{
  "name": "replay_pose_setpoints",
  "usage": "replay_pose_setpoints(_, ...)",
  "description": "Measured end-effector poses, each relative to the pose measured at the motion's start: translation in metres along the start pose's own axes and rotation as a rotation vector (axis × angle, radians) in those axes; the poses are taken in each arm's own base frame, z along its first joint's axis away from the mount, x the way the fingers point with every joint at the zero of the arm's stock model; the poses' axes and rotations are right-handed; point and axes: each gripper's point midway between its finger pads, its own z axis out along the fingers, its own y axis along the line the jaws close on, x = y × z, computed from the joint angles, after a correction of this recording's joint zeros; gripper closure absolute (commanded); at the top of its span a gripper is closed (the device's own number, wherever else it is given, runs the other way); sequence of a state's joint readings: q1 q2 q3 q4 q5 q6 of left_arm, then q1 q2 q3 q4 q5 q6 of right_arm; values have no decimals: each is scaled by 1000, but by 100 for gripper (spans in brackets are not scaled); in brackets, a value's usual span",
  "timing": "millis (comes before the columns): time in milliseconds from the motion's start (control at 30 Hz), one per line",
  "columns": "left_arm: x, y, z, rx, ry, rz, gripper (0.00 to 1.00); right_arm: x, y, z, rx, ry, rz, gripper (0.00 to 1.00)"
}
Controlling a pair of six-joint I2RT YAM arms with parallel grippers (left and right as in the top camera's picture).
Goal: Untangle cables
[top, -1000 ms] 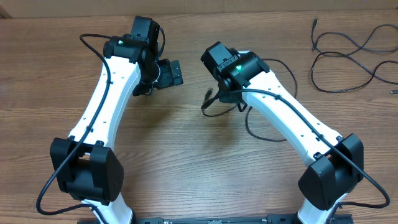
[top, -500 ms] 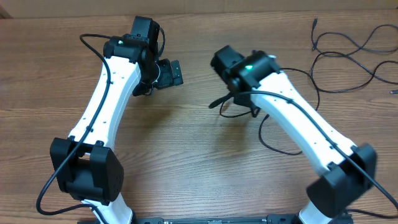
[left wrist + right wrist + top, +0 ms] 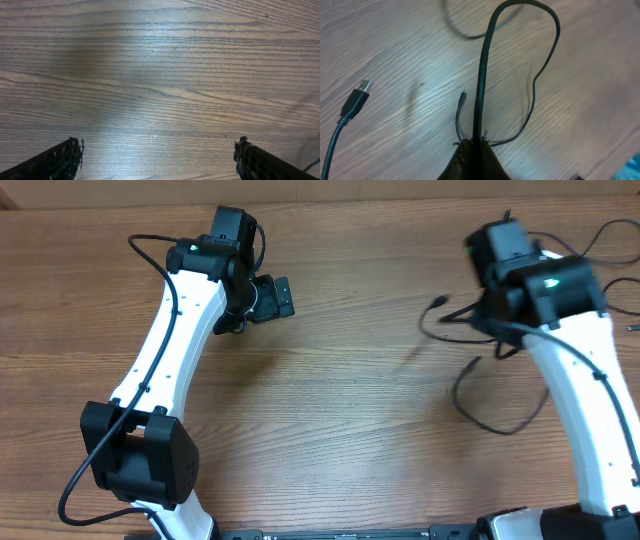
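Starting at the left, the left gripper [image 3: 272,298] hangs over bare tabletop [image 3: 330,450], jaws released, nothing between them. The middle of the tabletop carries nothing. The right gripper [image 3: 474,146] has its jaws clenched on one black cable [image 3: 482,75]; a USB plug [image 3: 357,99] hangs just beside it and a slack loop trails toward the robot's base. The other cables [image 3: 565,252] lie loose at the far right, near the right arm. Recommended: carry the held cable well apart from that pile and lay it straight. The trailing loop may snag the pile or the arm's own wiring.
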State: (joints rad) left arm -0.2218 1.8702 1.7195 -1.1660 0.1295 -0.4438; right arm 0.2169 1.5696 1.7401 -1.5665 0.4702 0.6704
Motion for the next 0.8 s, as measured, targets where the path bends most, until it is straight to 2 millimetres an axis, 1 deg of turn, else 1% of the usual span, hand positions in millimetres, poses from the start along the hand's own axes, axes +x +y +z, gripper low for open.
replay_pose_setpoints(100, 0, 0, 0, 0, 1, 0, 0, -12, -21, 11, 23, 17, 44, 96)
replay_pose_setpoints(167, 0, 0, 0, 0, 1, 0, 1, -19, -29, 17, 15, 26, 52, 96)
replay_pose_setpoints(233, 0, 0, 0, 0, 0, 0, 0, -25, -28, 21, -33, 37, 45, 96)
replay_pose_setpoints(333, 0, 0, 0, 1, -1, 0, 0, -28, -12, 22, -152, 56, -15, 96)
replay_pose_setpoints(367, -1, 0, 0, 1, -2, 0, 0, -27, -2, 20, -211, 67, -53, 96)
replay_pose_setpoints(400, -1, 0, 0, 1, -3, 0, 0, -23, 12, 16, -290, 84, -112, 96)
replay_pose_setpoints(533, -1, 0, 0, 1, -3, 0, 1, -8, 41, 2, -443, 110, -260, 96)
replay_pose_setpoints(700, -1, 0, 0, 1, -3, 0, 0, 12, 71, -12, -549, 118, -409, 96)
replay_pose_setpoints(800, -1, 0, 0, 1, -3, 0, 0, 28, 87, -10, -582, 133, -478, 96)
